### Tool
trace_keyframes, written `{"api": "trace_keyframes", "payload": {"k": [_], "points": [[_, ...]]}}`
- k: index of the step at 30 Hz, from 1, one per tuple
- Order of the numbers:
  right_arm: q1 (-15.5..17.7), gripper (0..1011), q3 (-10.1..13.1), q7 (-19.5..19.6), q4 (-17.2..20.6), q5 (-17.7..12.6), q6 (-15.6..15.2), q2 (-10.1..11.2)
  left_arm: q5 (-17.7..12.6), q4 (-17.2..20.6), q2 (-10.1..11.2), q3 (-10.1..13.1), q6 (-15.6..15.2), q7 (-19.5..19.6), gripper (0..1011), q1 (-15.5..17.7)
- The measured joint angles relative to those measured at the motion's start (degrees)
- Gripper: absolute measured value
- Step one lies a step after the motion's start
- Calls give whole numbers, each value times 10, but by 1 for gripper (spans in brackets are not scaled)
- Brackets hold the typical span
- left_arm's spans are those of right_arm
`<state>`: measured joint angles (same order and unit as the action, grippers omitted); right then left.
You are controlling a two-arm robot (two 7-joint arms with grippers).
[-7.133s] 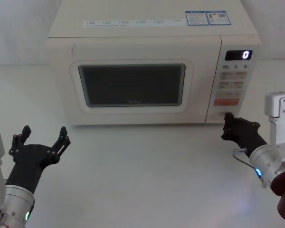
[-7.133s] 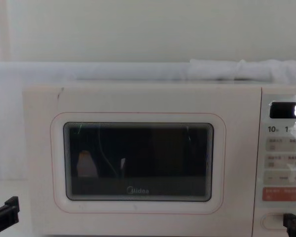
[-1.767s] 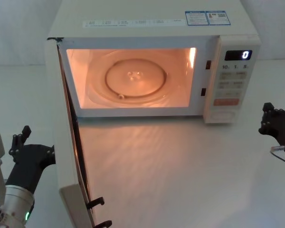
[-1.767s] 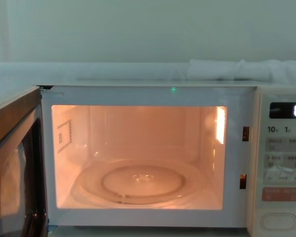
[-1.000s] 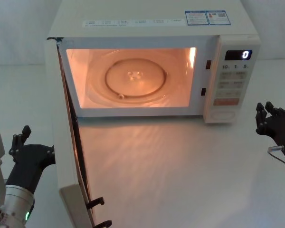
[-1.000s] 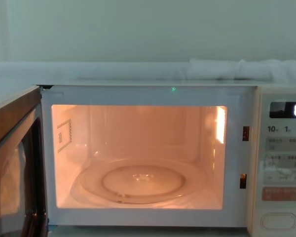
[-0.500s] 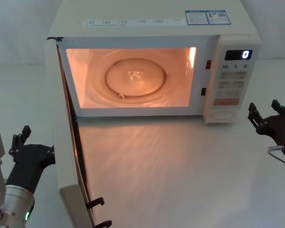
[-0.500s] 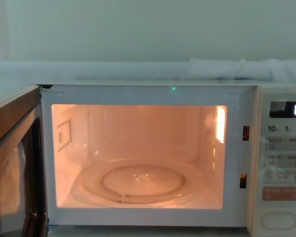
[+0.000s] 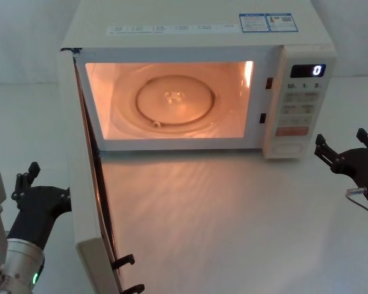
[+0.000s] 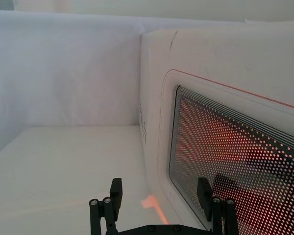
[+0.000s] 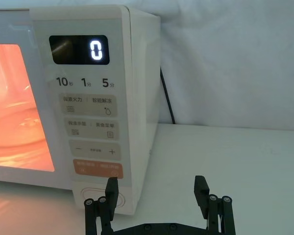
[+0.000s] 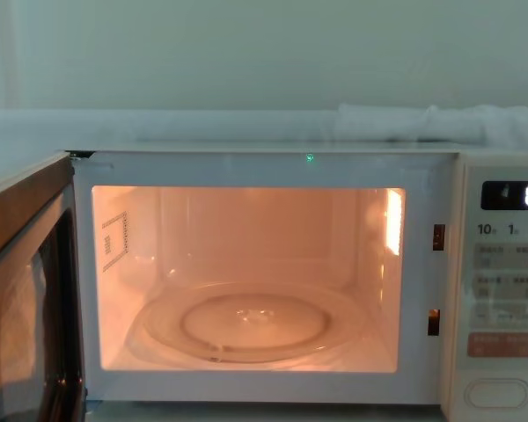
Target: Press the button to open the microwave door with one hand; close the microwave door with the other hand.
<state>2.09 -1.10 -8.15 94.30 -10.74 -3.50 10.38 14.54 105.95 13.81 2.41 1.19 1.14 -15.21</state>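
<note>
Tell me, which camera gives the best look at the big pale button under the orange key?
The chest view: the button shows whole and head-on. The head view shows the button whole but small. In the right wrist view the open right gripper partly hides the button. The left wrist view faces the microwave door.

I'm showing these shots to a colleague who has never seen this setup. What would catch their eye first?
The microwave's orange-lit cavity, with its glass turntable, glows at the centre. The microwave door stands swung wide open on the robot's left, with the left gripper just outside it, jaws open. The right gripper, also open, sits off to the right of the control panel, clear of the button.
</note>
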Motion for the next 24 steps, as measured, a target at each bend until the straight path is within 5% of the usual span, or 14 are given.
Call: {"api": "trace_keyframes", "payload": {"k": [24], "points": [[0,1002,0,0,0,0,0,0,0,0,0,0,0,0,1001,0]]}}
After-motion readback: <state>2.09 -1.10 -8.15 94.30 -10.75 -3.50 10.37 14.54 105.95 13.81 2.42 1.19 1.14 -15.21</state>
